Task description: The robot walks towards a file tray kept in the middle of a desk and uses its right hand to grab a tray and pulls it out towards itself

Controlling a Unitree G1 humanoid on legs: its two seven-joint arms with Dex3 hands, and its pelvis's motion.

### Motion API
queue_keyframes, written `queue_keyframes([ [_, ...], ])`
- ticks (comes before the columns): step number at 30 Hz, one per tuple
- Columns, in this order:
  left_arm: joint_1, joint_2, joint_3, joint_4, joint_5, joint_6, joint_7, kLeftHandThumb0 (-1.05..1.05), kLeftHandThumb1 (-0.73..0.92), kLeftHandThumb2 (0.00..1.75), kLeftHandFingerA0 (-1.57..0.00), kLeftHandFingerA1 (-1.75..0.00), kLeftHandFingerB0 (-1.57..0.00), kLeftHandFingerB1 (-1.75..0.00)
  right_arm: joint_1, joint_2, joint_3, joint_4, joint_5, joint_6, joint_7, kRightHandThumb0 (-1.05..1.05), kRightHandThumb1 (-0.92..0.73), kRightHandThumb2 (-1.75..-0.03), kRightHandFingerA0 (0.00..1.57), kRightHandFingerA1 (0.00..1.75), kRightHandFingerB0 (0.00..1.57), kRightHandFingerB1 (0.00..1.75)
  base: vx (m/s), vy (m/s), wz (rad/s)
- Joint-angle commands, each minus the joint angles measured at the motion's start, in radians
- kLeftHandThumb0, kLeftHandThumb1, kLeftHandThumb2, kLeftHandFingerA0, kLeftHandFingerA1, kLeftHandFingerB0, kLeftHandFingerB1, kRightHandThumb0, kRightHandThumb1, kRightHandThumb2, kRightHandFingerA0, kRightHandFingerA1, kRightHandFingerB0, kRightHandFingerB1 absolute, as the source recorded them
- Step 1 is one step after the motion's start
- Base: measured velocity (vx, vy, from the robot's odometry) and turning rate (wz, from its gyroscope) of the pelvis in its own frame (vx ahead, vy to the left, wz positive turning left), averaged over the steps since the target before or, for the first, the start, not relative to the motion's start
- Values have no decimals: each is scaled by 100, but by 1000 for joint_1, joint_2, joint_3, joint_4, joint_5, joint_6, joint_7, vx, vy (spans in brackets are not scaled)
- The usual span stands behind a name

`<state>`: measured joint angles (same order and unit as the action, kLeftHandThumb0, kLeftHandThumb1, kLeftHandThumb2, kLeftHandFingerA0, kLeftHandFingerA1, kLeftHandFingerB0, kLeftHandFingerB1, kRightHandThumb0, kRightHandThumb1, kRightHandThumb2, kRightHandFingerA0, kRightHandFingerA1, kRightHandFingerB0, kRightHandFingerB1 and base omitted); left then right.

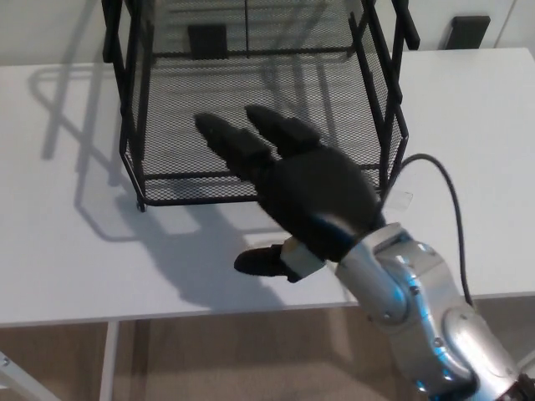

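Black wire-mesh file tray (167,159) stands toward the far middle of the white desk (58,242), while the right hand (288,184) hovers over its lowest tray's front edge, fingers (230,142) spread apart and thumb (263,261) below, holding nothing.

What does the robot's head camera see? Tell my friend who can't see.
A robot's black right hand, fingers spread open, reaches over the front of a black mesh file tray on a white desk. It holds nothing.
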<state>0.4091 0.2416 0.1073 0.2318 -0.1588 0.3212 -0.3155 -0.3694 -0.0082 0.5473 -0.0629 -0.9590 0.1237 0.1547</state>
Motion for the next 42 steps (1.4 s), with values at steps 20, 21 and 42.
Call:
queue_keyframes([
  [20, 37, 134, -76, -59, 90, -95, -65, 1, 74, 62, -21, -34, -12, -27, -194, -30, 257, 206, -670, 344, 34, -75, -44, -78, 0, 7, 0, 4, 0, 0, 0],
  [21, 38, 136, -79, -54, 93, -109, -67, 1, 74, 62, -20, -34, -12, -27, -190, -25, 256, 201, -668, 348, 46, -79, -47, -80, 0, 4, 0, 1, 0, 0, 0],
  [42, 55, 173, -118, -73, 119, -134, -51, -1, 73, 60, -23, -33, -14, -27, -161, -10, 218, 216, -646, 353, 55, -76, -47, -81, 0, 9, 0, 6, 0, 0, 0],
])
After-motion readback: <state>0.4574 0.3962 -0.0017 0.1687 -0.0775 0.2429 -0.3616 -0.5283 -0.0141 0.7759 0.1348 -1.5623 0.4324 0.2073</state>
